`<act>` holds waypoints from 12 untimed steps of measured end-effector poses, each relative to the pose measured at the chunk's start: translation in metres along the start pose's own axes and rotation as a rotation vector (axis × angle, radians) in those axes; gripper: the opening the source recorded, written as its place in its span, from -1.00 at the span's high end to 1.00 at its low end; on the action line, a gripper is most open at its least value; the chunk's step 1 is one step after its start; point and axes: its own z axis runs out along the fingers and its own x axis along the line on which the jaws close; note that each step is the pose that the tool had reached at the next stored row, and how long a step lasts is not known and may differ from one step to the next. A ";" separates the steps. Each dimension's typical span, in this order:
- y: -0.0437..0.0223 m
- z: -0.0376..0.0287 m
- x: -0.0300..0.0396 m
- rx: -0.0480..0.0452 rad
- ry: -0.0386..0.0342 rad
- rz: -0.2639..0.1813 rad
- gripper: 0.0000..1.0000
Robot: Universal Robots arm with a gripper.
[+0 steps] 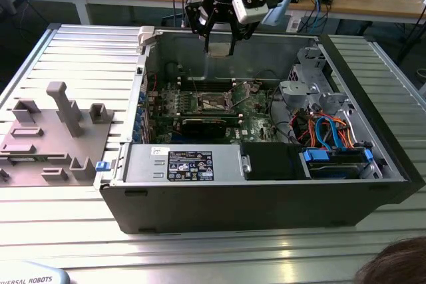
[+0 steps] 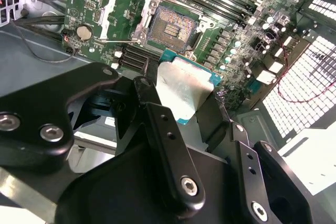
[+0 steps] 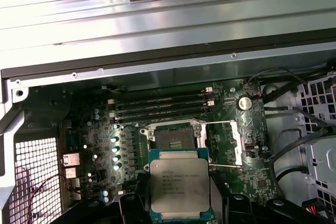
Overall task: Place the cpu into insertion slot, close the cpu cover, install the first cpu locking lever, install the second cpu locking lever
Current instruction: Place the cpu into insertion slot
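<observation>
1. Ribbed metal table (image 1: 80,51) carries an open computer case (image 1: 266,197) lying on its side, so the board inside faces up toward the gripper (image 1: 219,43).
2. Task's thing first: the cpu (image 3: 178,184) sits between the fingertips, clear of the board, metal lid toward the first wrist camera. It is held roughly flat, which I judge suits a straight drop onto the contacts.
3. Gripper fingers (image 2: 157,124) are pressed in on two opposite edges of the cpu, pinching it. Gripping by the edges keeps the underside free.
4. Just beyond the fingertips, lower down on the board, lies the slot (image 3: 170,137), bare and dark-centred. The cpu is near it but not over it, and the two are apart.
5. Beside the slot, the cover (image 2: 139,35) is swung open and laid back flat, its window showing green board. That leaves the slot reachable from above.
6. A thin wire lever (image 3: 227,166) lies near the cover's edge, seemingly unlatched.
7. Farther out, long black memory slots (image 3: 157,106) run past the slot, on the side away from the fingers.
8. Well away from the gripper, at the exterior view's left, a grey fixture plate (image 1: 53,131) rests on the table.
</observation>
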 end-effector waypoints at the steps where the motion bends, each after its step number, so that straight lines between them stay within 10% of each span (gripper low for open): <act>1: 0.0000 0.0000 0.0000 0.0000 -0.0001 0.001 -0.08; 12: 0.0000 0.0000 0.0000 -0.0003 -0.0016 0.018 -0.08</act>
